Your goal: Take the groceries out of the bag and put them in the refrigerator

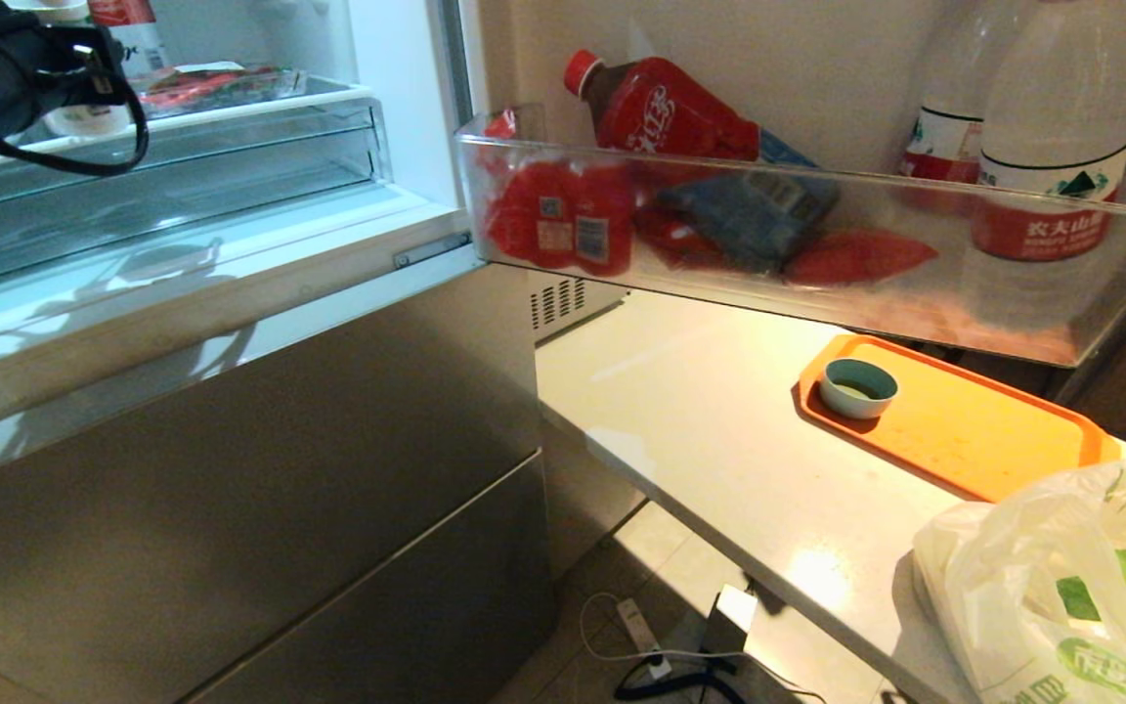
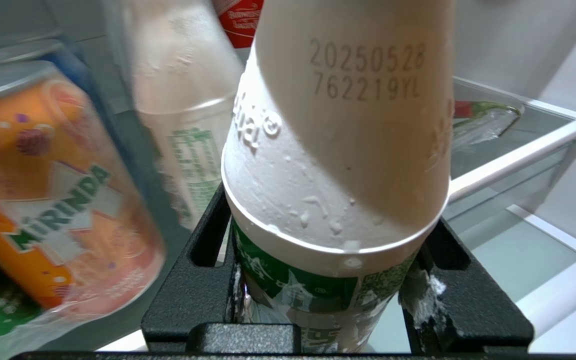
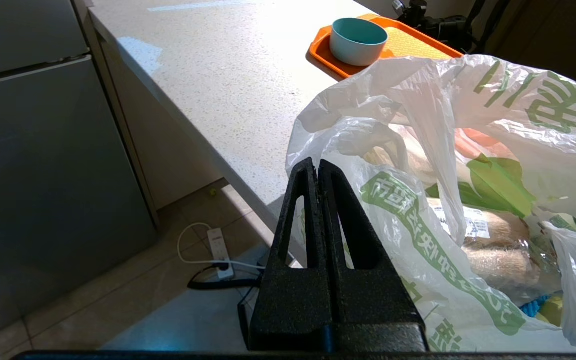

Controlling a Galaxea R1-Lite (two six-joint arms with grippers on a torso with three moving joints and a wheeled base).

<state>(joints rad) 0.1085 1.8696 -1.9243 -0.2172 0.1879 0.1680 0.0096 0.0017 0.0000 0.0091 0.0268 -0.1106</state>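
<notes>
While the left pincer (image 2: 328, 280) clamps the white bottle (image 2: 343, 150) inside the refrigerator (image 1: 231, 469), its fingers flank the label.

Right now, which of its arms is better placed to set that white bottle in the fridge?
The left. Its hand already grips the bottle inside the fridge, above a shelf. The right hand is shut by the bag.

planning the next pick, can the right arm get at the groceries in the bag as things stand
Probably yes. The right claw sits shut right at the bag, whose mouth gapes toward it with the groceries showing inside. Nothing stands between them, though a loose fold of plastic hangs over the opening, and the claw must open first.
</notes>
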